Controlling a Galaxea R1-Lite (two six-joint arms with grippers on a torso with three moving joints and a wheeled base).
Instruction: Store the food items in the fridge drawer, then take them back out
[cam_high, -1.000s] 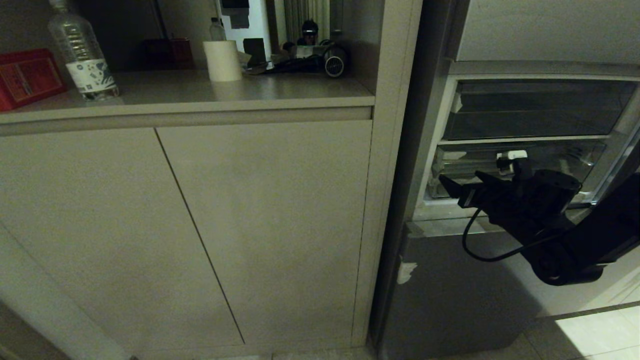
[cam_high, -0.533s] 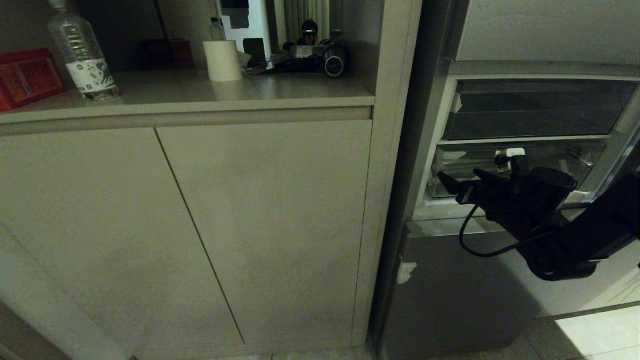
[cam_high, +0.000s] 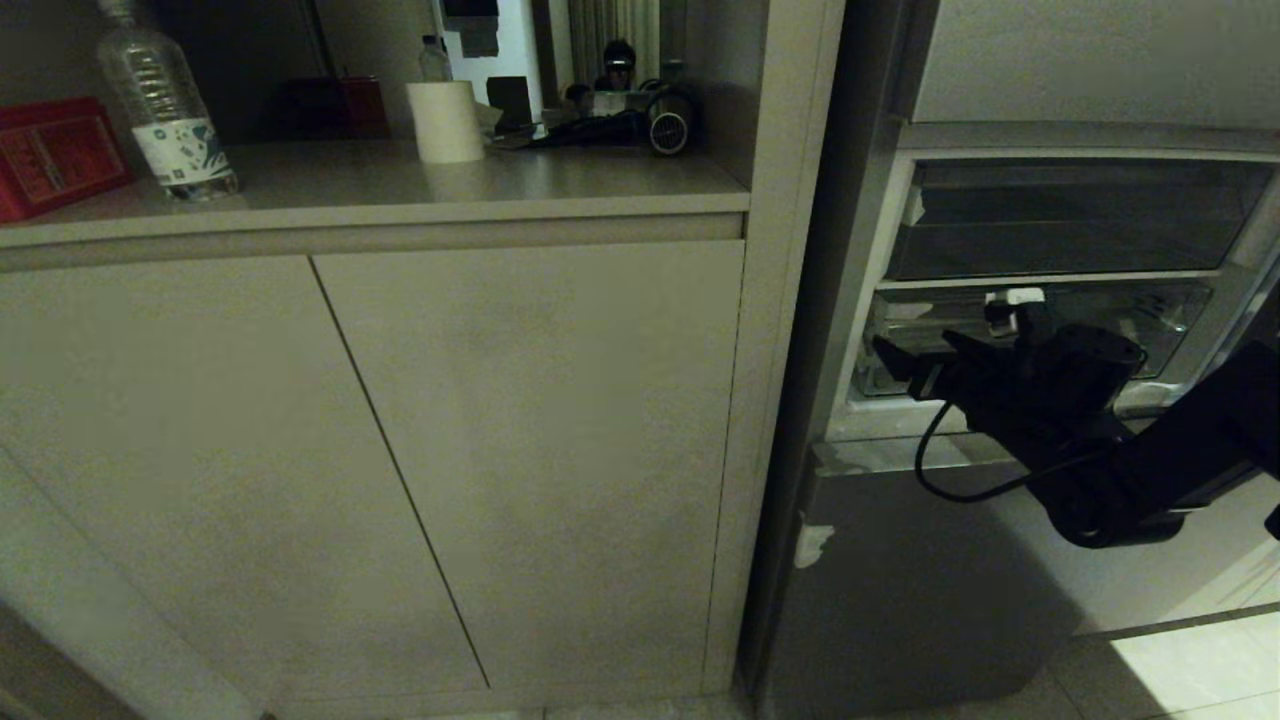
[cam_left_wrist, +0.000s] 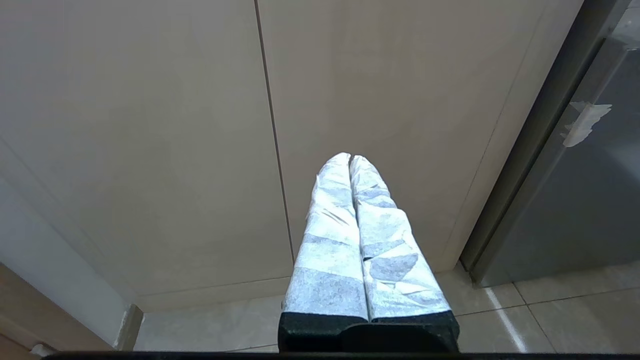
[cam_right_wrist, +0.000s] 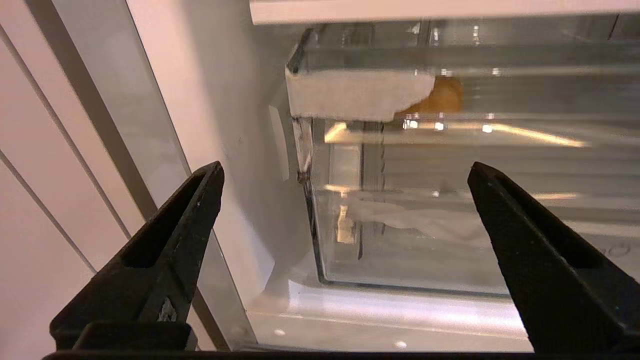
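One brownish-orange food item (cam_right_wrist: 440, 95) sits inside the shut fridge drawer (cam_right_wrist: 450, 240); right hand (cam_right_wrist: 345, 220) faces it, released and empty, retrieval pending.

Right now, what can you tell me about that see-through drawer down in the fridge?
The clear drawer is glossy transparent plastic, wide and shallow, sitting pushed into the fridge under a darker drawer. A white tape scrap sticks to its upper front edge, more white tape lower on the front. A brownish-orange piece shows through the front. The right gripper, open, hangs before it, not touching.
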